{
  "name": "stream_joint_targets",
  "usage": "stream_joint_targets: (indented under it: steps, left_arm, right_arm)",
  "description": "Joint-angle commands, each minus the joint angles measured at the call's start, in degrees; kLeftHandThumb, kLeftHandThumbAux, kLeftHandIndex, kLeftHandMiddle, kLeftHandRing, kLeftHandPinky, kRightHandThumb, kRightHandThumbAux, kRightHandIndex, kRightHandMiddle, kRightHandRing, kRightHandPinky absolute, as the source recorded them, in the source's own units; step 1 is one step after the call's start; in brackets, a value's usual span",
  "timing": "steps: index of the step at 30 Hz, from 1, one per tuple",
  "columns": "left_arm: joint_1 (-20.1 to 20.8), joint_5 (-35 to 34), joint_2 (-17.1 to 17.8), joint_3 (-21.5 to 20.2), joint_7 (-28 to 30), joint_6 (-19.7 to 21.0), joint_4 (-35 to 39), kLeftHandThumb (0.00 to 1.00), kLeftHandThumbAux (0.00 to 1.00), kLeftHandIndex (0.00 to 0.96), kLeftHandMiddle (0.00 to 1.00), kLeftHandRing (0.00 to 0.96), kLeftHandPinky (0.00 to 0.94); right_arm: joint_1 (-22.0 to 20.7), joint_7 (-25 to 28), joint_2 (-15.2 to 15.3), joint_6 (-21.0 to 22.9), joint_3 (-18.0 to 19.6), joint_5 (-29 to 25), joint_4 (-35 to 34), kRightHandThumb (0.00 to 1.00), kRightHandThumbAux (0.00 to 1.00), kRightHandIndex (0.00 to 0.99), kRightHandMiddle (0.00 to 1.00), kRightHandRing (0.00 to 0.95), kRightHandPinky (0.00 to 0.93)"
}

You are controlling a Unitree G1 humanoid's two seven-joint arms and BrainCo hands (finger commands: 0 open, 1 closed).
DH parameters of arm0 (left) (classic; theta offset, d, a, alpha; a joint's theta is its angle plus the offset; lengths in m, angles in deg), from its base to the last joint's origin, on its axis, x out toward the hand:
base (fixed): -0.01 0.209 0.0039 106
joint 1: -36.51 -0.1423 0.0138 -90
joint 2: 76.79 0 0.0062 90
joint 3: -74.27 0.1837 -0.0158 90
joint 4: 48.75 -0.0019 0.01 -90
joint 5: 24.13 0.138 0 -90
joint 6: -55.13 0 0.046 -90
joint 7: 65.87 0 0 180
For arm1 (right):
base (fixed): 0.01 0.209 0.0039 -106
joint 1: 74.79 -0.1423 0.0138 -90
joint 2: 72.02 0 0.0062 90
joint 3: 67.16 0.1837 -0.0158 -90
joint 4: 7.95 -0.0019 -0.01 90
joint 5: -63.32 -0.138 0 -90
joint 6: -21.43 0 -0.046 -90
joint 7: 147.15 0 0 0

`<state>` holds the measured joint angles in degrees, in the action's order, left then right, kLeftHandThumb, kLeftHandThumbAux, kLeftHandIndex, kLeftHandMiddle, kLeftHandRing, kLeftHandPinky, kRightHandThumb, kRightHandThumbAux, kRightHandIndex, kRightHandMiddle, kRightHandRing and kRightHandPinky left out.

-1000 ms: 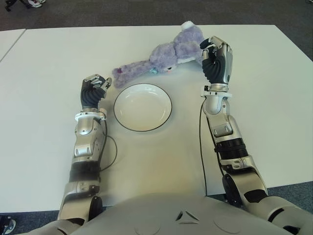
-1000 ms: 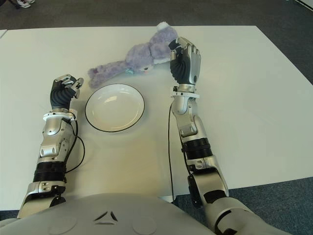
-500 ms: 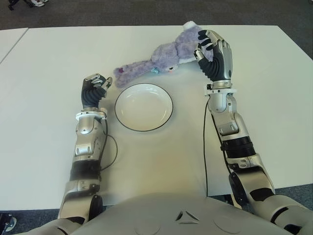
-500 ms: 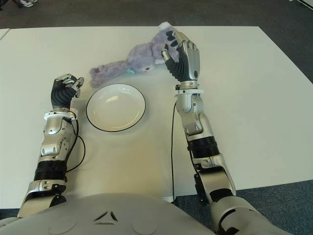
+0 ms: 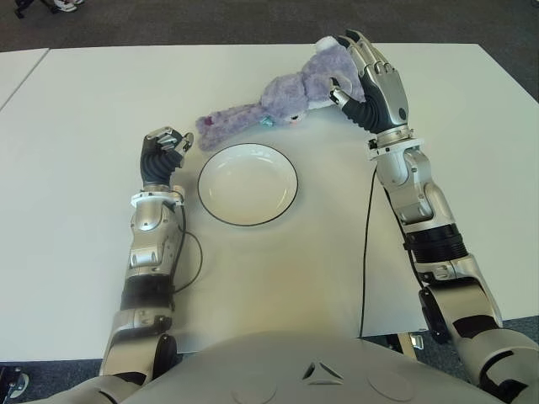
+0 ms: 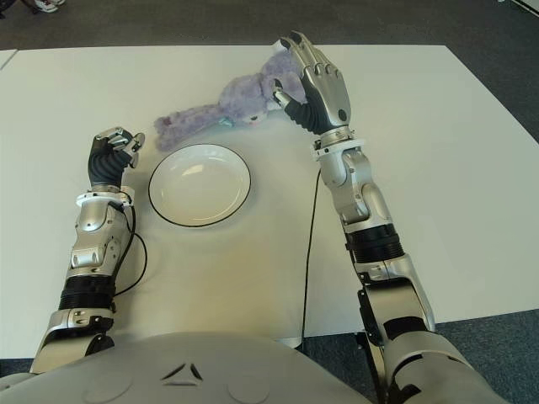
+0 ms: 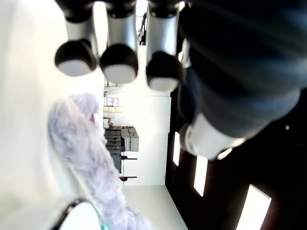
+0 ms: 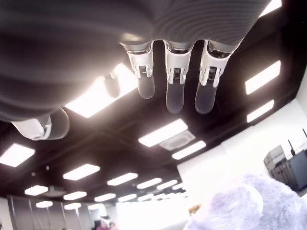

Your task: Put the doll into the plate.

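The left hand is showing just left of the plate, its fingers curling inward and holding nothing; the nearest end of the doll is lying just beyond its fingertips. The plate, white with a dark rim, is sitting on the white surface with nothing in it. Behind the plate, the purple plush doll is lying stretched out on the surface, its thin end pointing toward the plate's far left rim and its bulkier, fluffier end reaching back and to the right of the plate; the doll is near the plate's far edge but outside it. The right hand is hovering at the doll's right end, well behind and to the right of the plate, with its fingers extending straight and spread apart, gripping nothing. Its thumb is sitting just beside the doll's fluffy end, though whether it is touching the fur cannot be told. A black cable is running along the right forearm toward the near edge of the surface.
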<state>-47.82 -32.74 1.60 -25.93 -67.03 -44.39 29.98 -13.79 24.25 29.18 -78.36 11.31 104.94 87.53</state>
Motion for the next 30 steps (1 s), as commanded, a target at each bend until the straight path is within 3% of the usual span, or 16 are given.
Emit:
stream_joint_targets:
  steps: [1, 14, 16, 30]
  left_arm:
    - [-5.95, 0.49, -2.67, 0.61, -0.02, -0.26, -4.84, 0.39, 0.816, 0.842, 0.891, 0.893, 0.87]
    - [-5.7, 0.09, -2.67, 0.22, 0.2, -1.02, -5.63, 0.395, 0.823, 0.843, 0.891, 0.894, 0.872]
    - [-5.64, 0.13, -2.73, 0.19, 0.07, -1.33, -5.8, 0.399, 0.822, 0.846, 0.892, 0.894, 0.874]
    - [-5.56, 0.17, -2.72, 0.19, -0.03, -1.62, -6.05, 0.401, 0.821, 0.848, 0.893, 0.895, 0.874]
  right_arm:
    - [-2.25, 3.36, 2.21, 0.18, -1.18, 2.09, 0.83, 0.518, 0.227, 0.0, 0.001, 0.002, 0.019]
    - [-7.86, 8.08, 5.92, -1.68, -4.1, 4.78, 5.57, 0.45, 0.199, 0.0, 0.0, 0.0, 0.0]
    - [-10.23, 8.78, 6.54, -3.25, -5.59, 5.5, 8.15, 0.447, 0.198, 0.0, 0.0, 0.0, 0.0]
    - [-18.03, 9.07, 6.39, -8.16, -9.8, 6.61, 18.9, 0.435, 0.195, 0.0, 0.0, 0.0, 0.0]
